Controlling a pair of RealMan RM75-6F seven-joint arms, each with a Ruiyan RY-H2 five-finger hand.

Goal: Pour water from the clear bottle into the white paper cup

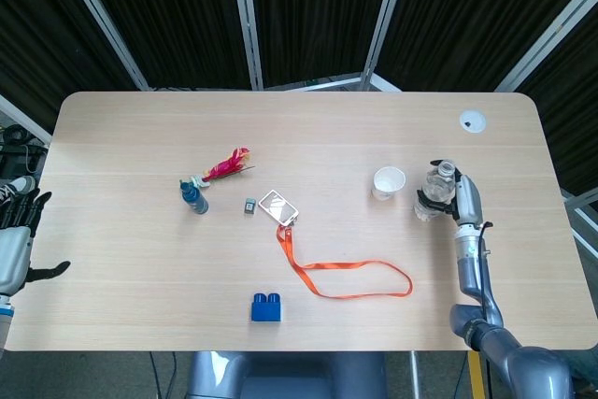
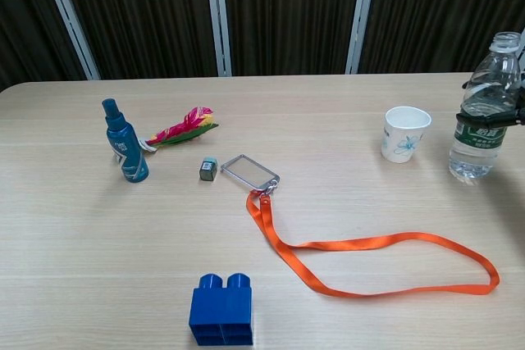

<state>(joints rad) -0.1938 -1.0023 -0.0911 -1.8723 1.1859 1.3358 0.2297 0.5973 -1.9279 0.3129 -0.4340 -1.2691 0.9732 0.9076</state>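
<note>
Now I am counting one clear bottle (image 2: 484, 116) and one white paper cup (image 2: 404, 134); my right hand (image 1: 464, 196) is gripping the bottle, my left hand (image 1: 13, 242) is spreading, partly cut off.

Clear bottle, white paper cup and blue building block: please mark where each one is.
clear bottle (image 2: 482, 125), chest view, on its label band.
white paper cup (image 2: 404, 135), chest view, on its outer wall.
blue building block (image 2: 221, 314), chest view, on its front face.
</note>
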